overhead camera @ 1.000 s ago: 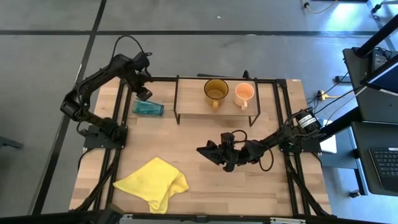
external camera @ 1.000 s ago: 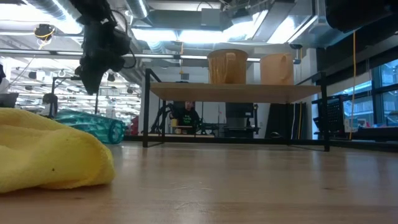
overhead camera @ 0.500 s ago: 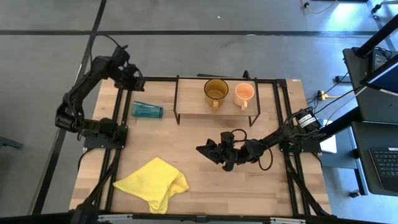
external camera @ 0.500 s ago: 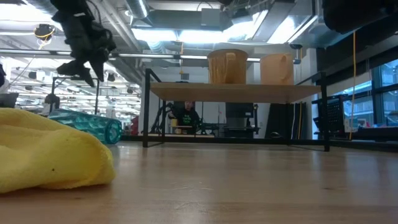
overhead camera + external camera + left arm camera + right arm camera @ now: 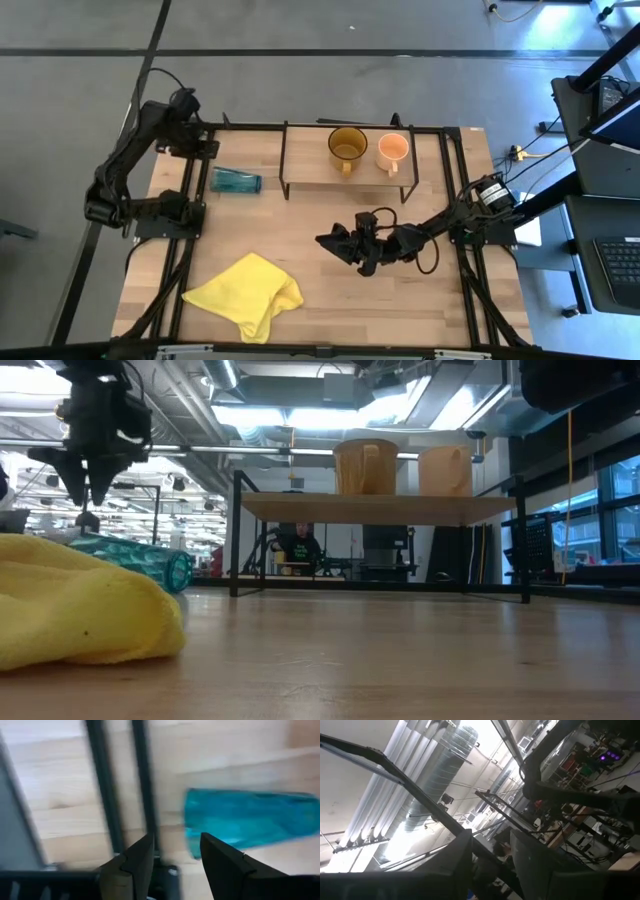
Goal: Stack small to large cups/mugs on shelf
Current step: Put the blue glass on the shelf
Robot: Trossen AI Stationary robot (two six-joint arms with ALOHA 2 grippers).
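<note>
Wooden counter (image 5: 330,270) carries a shelf (image 5: 345,168); beside it lies a tumbler (image 5: 236,179), left end effector (image 5: 208,147) spread above.

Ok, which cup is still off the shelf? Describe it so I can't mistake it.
Find the shelf, the low wood plank on black legs at the table's far side, with two mugs on it. Just past its left end, on the tabletop, lies the teal tumbler. It is the only cup on its side, and the only blue-green, see-through one.

Tabletop (image 5: 400,300): pale wood, matt.
Shelf (image 5: 310,170): light wood plank, black metal legs.
Tumbler (image 5: 237,179): teal translucent plastic, glossy.
Cloth (image 5: 245,295): yellow, soft.
</note>
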